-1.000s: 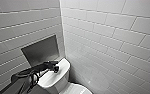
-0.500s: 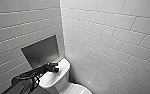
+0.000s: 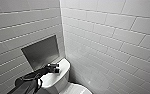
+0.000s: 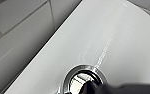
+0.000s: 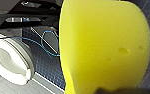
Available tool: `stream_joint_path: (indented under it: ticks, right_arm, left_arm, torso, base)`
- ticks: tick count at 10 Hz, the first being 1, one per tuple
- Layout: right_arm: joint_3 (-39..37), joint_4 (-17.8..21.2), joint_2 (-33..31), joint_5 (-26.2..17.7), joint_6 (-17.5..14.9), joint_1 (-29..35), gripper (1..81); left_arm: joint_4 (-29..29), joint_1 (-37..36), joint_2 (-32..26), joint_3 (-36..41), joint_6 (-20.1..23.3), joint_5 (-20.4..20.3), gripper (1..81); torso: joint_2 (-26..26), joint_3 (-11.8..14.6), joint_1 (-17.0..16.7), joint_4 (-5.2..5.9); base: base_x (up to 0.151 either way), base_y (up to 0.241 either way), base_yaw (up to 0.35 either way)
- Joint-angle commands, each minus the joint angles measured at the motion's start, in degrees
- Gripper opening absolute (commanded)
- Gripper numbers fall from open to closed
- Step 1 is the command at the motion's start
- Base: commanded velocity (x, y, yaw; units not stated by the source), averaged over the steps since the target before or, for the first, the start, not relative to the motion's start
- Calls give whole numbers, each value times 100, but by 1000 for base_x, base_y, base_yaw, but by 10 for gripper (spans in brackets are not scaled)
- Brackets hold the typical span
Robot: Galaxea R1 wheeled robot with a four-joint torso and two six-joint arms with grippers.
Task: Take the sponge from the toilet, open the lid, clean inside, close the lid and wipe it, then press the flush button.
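two grippers at work. nearest is the sponge [image 5: 106, 47], bright yellow w/ a rounded end and small dimples, right up against the r wrist camera and hanging clear of the floor. right gripper [image 5: 116, 91] shows as a dark edge at the sponge's base, pinching it. behind the sponge is a dark blue small-tiled floor [image 5: 48, 66] w/ a thin blue cable [image 5: 49, 42] looped on it. off to one side is a rounded white part of the toilet [image 5: 11, 62] w/ a grey rim; can't tell which part.

left arm [image 3: 28, 80], black, comes in from lower left in head view and reaches over the tank top [image 3: 53, 80]. left gripper [image 3: 54, 68] sits over the middle of that top. in l wrist view its dark tip overlaps the edge of the flush button [image 4: 84, 78], round and shiny w/ a chrome ring, set in the glossy white top. touching or just above, can't tell. fingers spread or together, can't tell either.

further back, a flat grey panel sits on the left wall just above the tank. white brick-pattern wall tiles [image 3: 111, 37] cover both walls, which meet in a corner behind the tank.
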Motion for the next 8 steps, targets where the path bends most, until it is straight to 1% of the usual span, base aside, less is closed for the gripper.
stream_joint_path:
  ticks: [1,4,6,7,8]
  right_arm:
    - [139,-115,-86,-436,-22,-72,10]
    - [156,-115,-77,-436,-13,-54,10]
    - [156,-115,-68,-410,-13,-71,10]
    - [156,-115,-68,-374,-13,-80,10]
    - [156,-115,-68,-366,-13,-80,10]
  left_arm:
    - [6,-707,2,-9,3,431,10]
    - [-90,-1129,-77,17,-6,782,10]
    - [-319,-1437,-103,26,-6,1064,10]
    - [-502,-1534,-164,60,3,1126,10]
    - [-653,-1613,-305,253,11,1283,10]
  torso:
    - [0,0,0,0]
    - [0,0,0,0]
    - [0,0,2,0]
    - [0,0,2,0]
    - [0,0,2,0]
  base:
    - [0,0,0]
    - [0,0,0]
    - [0,0,0]
    - [0,0,0]
    - [0,0,0]
